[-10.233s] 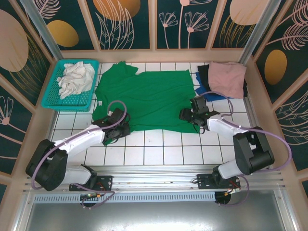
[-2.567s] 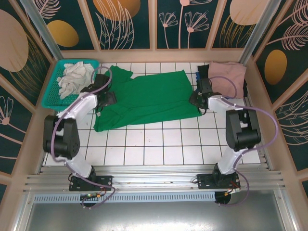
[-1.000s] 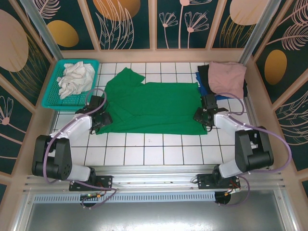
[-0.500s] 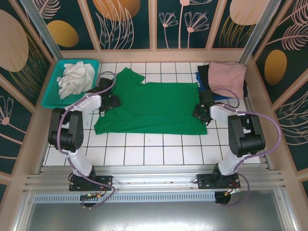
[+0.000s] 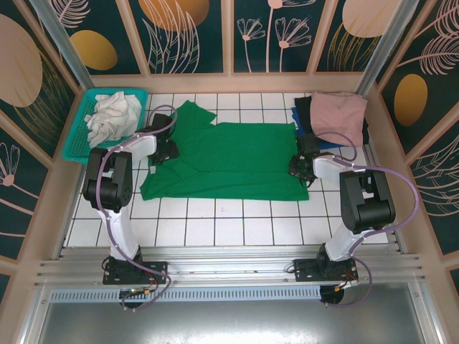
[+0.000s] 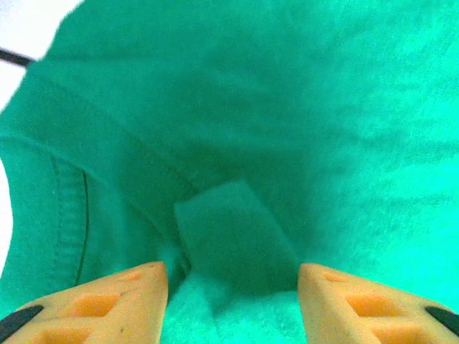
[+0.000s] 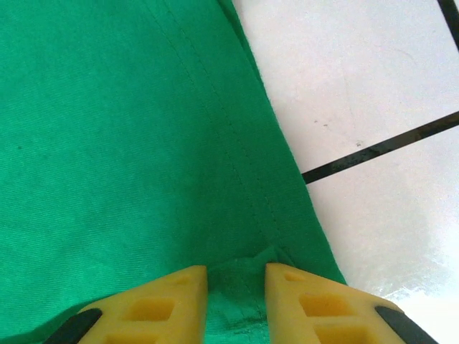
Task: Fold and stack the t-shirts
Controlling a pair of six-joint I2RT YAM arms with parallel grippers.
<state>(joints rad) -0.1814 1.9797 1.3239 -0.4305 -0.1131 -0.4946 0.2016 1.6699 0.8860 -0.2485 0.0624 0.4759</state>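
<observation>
The bright green t-shirt point(image 5: 229, 161) lies spread flat across the middle of the tiled table, one sleeve pointing to the back left. My left gripper point(image 5: 163, 150) hovers open at the shirt's left edge near the sleeve; in the left wrist view its orange fingers point(image 6: 115, 301) stand wide apart over green cloth point(image 6: 287, 107) with a small fold between them. My right gripper point(image 5: 297, 166) sits at the shirt's right hem. In the right wrist view point(image 7: 237, 276) it is closing on a pucker of that hem point(image 7: 244, 272). The pink t-shirt point(image 5: 337, 115) rests folded on black point(image 5: 305, 107) and blue point(image 5: 326, 143) ones.
A teal mesh basket point(image 5: 79, 147) holding crumpled white cloth point(image 5: 111, 115) stands at the back left, close to my left arm. The folded stack fills the back right corner. Bare white tiles point(image 5: 229, 222) run between the shirt and the near rail.
Over the last second my left gripper went from the shirt's lower left corner up to the sleeve area, and its arm swung left. The right gripper moved down, and the shirt's right side stayed put.
</observation>
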